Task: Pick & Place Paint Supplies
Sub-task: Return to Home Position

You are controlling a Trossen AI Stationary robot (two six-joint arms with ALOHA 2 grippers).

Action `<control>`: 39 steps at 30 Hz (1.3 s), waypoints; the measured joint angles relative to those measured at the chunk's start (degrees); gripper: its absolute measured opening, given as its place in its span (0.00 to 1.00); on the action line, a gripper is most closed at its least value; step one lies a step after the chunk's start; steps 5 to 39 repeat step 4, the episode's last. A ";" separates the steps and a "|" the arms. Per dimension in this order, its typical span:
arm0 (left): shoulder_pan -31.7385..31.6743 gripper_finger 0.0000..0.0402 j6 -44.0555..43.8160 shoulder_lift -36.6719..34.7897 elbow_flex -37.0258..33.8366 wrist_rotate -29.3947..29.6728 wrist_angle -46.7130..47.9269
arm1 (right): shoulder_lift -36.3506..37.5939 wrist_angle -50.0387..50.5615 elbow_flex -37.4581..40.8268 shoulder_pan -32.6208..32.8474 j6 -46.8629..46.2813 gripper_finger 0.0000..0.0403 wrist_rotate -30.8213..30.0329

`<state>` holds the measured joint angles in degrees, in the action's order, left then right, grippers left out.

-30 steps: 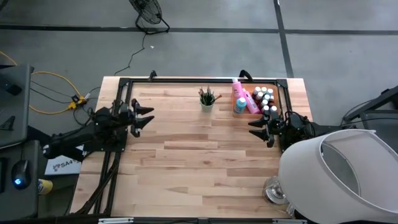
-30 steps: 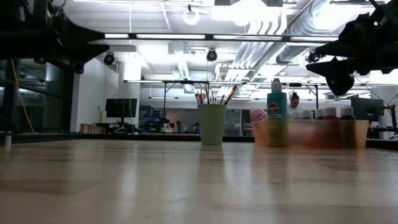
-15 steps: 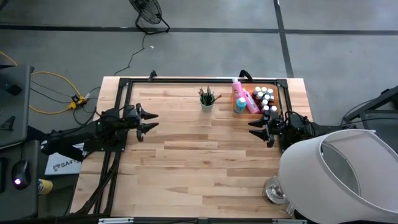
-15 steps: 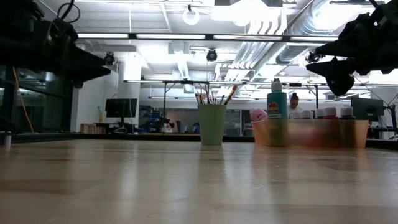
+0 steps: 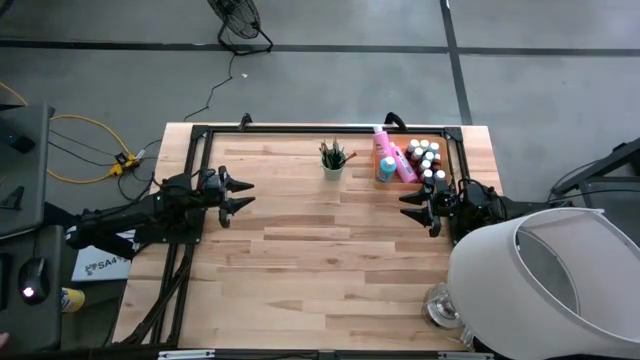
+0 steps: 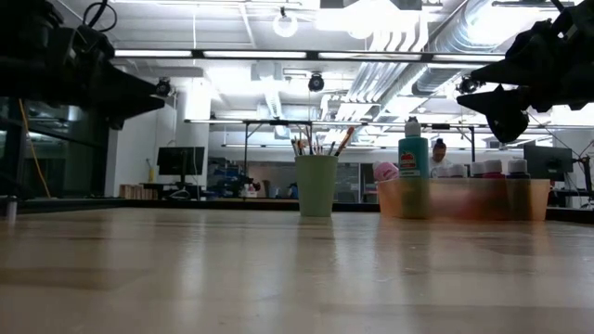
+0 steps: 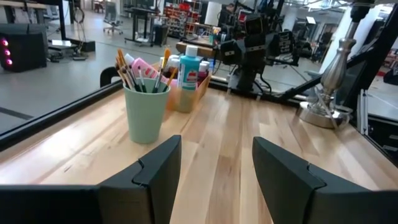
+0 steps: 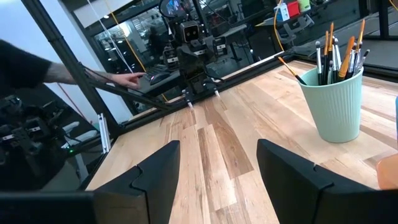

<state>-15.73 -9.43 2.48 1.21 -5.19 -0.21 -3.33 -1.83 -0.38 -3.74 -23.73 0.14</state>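
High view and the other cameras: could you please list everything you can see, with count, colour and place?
table: one, pale wood, under both arms
cup: one, light green, middle of the table's back edge
brushes: a bunch, dark and too thin to count, standing in the cup
tray: one, orange, right of the cup
pink bottles: two, in the tray
teal bottle: one, in the tray
small bottles: several, pale caps, in the tray
lamp: one, white shade, table's right front corner
fan: one, black, on the floor behind the table
hand: one, a person's, beyond the table's left side
left tool: open, raised over the left edge
right tool: open, raised by the tray
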 joint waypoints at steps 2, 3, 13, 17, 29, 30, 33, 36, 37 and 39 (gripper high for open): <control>0.00 0.48 0.00 0.03 0.00 0.00 0.04 | 0.01 -0.01 0.01 0.01 0.00 0.51 0.00; 0.00 0.48 0.00 0.01 0.00 -0.01 0.04 | 0.01 -0.01 0.01 0.00 0.00 0.51 0.00; 0.00 0.48 0.00 0.00 0.00 -0.02 0.04 | 0.00 -0.02 0.01 0.00 0.00 0.51 0.00; 0.00 0.48 0.00 0.00 0.00 -0.02 0.04 | 0.00 -0.02 0.01 0.00 0.00 0.51 0.00; 0.00 0.48 0.00 0.00 0.00 -0.02 0.04 | 0.00 -0.02 0.01 0.00 0.00 0.51 0.00; 0.00 0.48 0.00 0.00 0.00 -0.02 0.04 | 0.00 -0.02 0.01 0.00 0.00 0.51 0.00; 0.00 0.48 0.00 0.00 0.00 -0.02 0.04 | 0.00 -0.02 0.01 0.00 0.00 0.51 0.00; 0.00 0.48 0.00 0.00 0.00 -0.02 0.04 | 0.00 -0.02 0.01 0.00 0.00 0.51 0.00; 0.00 0.48 0.00 0.00 0.00 -0.02 0.04 | 0.00 -0.02 0.01 0.00 0.00 0.51 0.00; 0.00 0.48 0.00 0.00 0.00 -0.02 0.04 | 0.00 -0.02 0.01 0.00 0.00 0.51 0.00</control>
